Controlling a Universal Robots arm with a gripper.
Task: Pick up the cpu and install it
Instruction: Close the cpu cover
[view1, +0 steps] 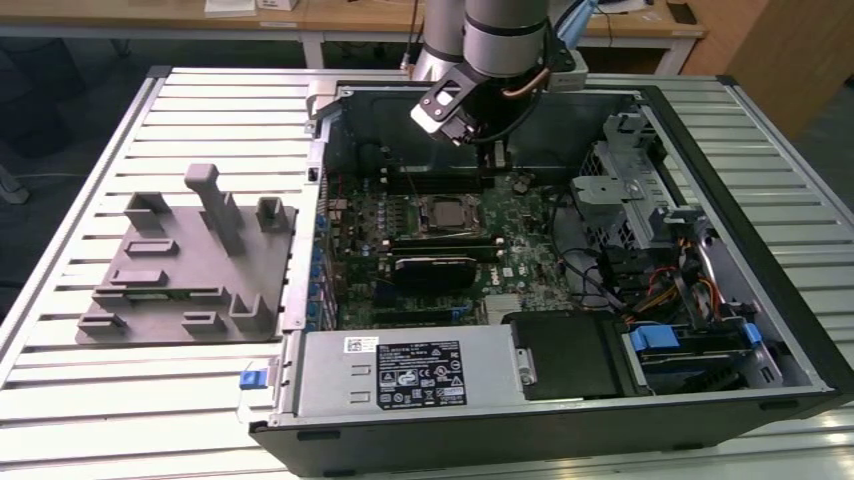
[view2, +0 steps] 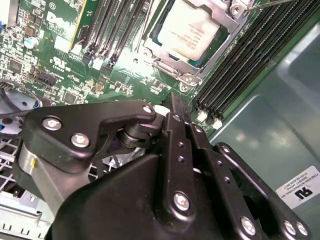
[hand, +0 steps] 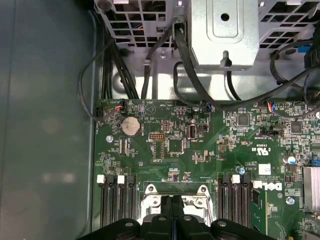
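While cpu (view2: 187, 30) sits socketed, claw (hand: 172, 201) hovers pinched, empty.

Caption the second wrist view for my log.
Shut black tool hovering over the green motherboard, silvery square cpu lying in its socket frame.

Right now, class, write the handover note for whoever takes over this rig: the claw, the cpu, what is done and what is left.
The claw is shut and holds nothing; it hangs above the motherboard, near the socket.
The cpu lies in the socket, silvery top up.
Done: the cpu is out of the claw and set in the socket.
Left: whether the socket's metal frame is latched down cannot be told from these views.
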